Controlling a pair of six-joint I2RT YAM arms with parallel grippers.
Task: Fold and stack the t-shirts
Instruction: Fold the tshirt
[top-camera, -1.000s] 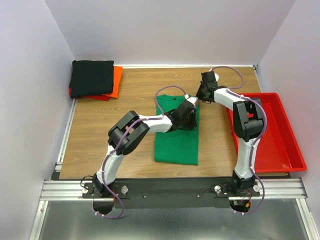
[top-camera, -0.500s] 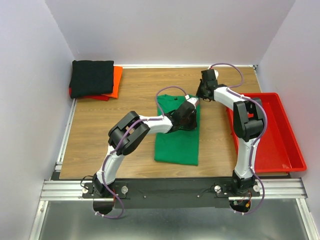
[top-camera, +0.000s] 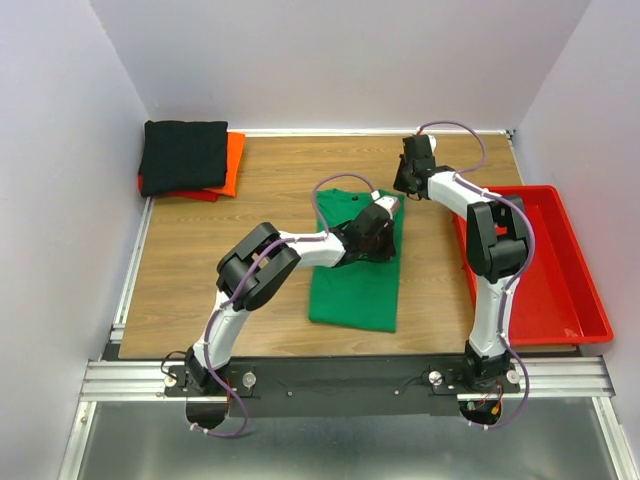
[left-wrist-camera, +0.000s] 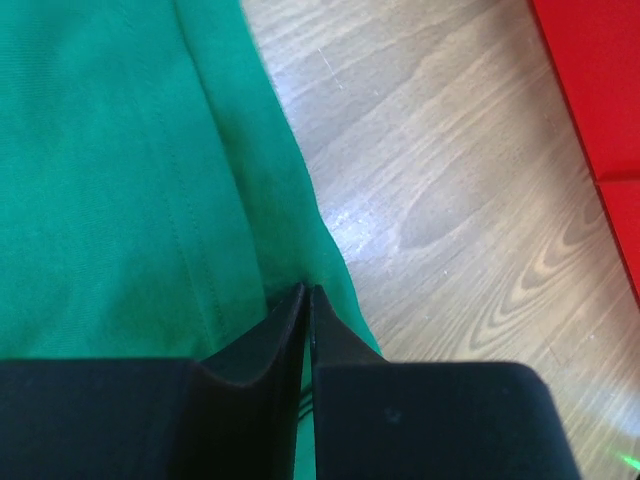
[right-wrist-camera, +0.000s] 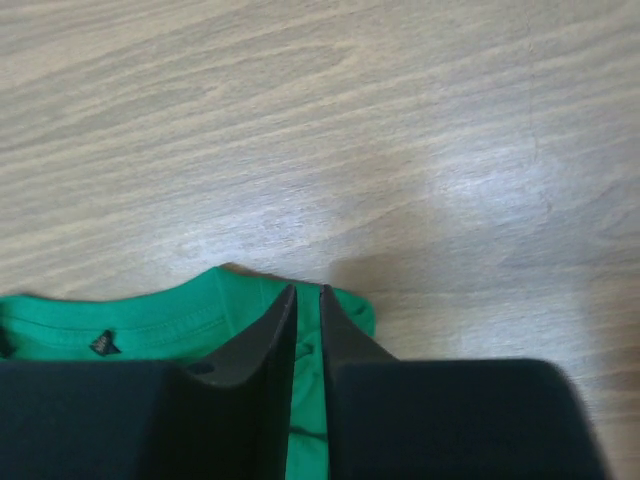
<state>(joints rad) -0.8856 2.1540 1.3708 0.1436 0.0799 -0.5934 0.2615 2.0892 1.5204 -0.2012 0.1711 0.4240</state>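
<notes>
The green t-shirt (top-camera: 352, 285) lies as a long folded strip at the table's centre. My left gripper (top-camera: 378, 222) is shut on its right edge; in the left wrist view the fingertips (left-wrist-camera: 306, 290) pinch the green cloth (left-wrist-camera: 120, 180). My right gripper (top-camera: 403, 188) is starting to open at the far right corner by the collar; the right wrist view shows cloth (right-wrist-camera: 150, 320) between the jaws (right-wrist-camera: 308, 290). The black t-shirt (top-camera: 183, 155) lies folded on the orange-red t-shirt (top-camera: 232, 160) at the back left.
A rigid red tray (top-camera: 560, 280) stands along the table's right edge and shows in the left wrist view (left-wrist-camera: 600, 120). Bare wood surrounds the green shirt. White walls close in the back and sides.
My right gripper has risen and shifted slightly toward the back, and the shirt's far right corner has moved slightly to the right. The stack at the back left has not moved.
</notes>
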